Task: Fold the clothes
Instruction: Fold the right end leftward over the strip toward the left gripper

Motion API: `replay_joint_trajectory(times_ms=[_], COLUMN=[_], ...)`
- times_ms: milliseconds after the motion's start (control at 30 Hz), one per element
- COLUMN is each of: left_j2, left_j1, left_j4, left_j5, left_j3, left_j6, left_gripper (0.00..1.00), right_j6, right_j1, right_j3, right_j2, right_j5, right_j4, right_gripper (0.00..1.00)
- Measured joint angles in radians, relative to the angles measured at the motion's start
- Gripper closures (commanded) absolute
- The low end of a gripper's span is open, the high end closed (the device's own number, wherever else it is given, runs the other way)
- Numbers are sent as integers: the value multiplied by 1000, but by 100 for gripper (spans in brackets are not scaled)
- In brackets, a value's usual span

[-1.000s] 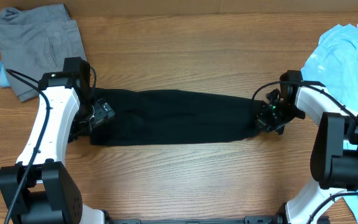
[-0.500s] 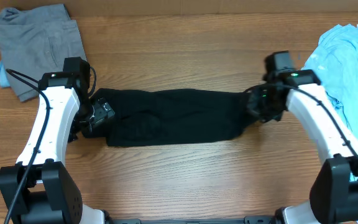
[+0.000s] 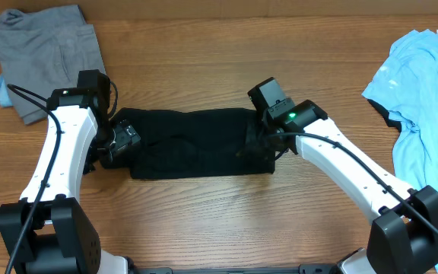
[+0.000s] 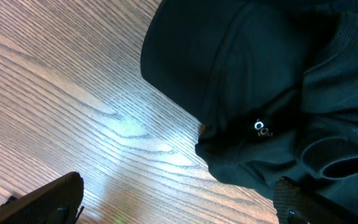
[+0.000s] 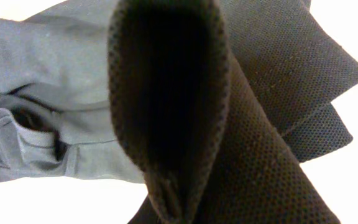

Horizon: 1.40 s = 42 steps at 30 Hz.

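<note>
Table: A brown wooden table (image 3: 219, 221) is seen under everything. Bare wood is shown along the bottom middle of the overhead view, between the two arm bases.
Black shirt: The black shirt (image 3: 188, 144) is laid flat as a long dark strip in the middle of the overhead view. It is stretched from left to right between the two grippers.
Left gripper: The left gripper (image 3: 120, 141) is placed at the left end of the black shirt, at middle left. Its fingers (image 4: 42, 199) are spread wide apart, and nothing is pinched between them. In the left wrist view, wood is seen at the left and black cloth at the upper right.
White mark: A tiny white mark (image 4: 261, 128) is seen on the black cloth in the left wrist view.
Right gripper: The right gripper (image 3: 263, 141) is placed at the right end of the black shirt, just right of the middle. It is clamped tight on the cloth, which is bunched up there. The right wrist view is filled with folds of dark cloth.
Blue T-shirt: A light blue T-shirt (image 3: 424, 84) is spread at the right edge, well apart from the black shirt.
Grey garment: A grey garment (image 3: 48, 49) is heaped in the upper left corner. A bit of light blue cloth (image 3: 1, 91) is seen at its left edge.
</note>
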Motion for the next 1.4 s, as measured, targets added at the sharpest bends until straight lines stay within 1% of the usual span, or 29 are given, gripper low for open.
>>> replay_joint_trajectory(times_ms=[167,267,300,333,467,633,700,800,833,867,900,933,967,1000,1067,1200,1300,1400], left_j2=[0,0,0,0,0,0,0,0,0,0,0,0,0,0,0,0,0,0], left_j1=[0,0,0,0,0,0,0,0,0,0,0,0,0,0,0,0,0,0], left_j4=[1,1,1,1,-3,-4,-4,-4,-4,-4,-4,-4,-4,-3,-4,-4,-4,-6], left_j5=[0,0,0,0,0,0,0,0,0,0,0,0,0,0,0,0,0,0], left_j3=[0,0,0,0,0,0,0,0,0,0,0,0,0,0,0,0,0,0], left_j6=[0,0,0,0,0,0,0,0,0,0,0,0,0,0,0,0,0,0], left_gripper=[0,0,0,0,0,0,0,0,0,0,0,0,0,0,0,0,0,0], right_j6=[12,19,19,20,34,45,50,60,63,66,67,68,66,64,48,37,18,6], right_j1=[26,72,87,111,159,179,189,198,201,203,205,208,208,210,210,209,185,109], right_j3=[8,8,8,8,10,10,10,10,10,11,11,11,12,12,12,14,60,110], right_j2=[0,0,0,0,14,92,100,100,100,100,100,100,100,100,100,100,100,101], right_j5=[-21,-26,-28,-31,-48,-82,-97,-110,-117,-128,-136,-144,-151,-154,-159,-162,-151,-133], right_j4=[24,48,58,70,86,151,168,191,198,210,215,215,211,206,206,204,101,32], right_gripper=[96,86,84,84,92,94,96,96,83,73,57,38,27,20,17,16,7,6])
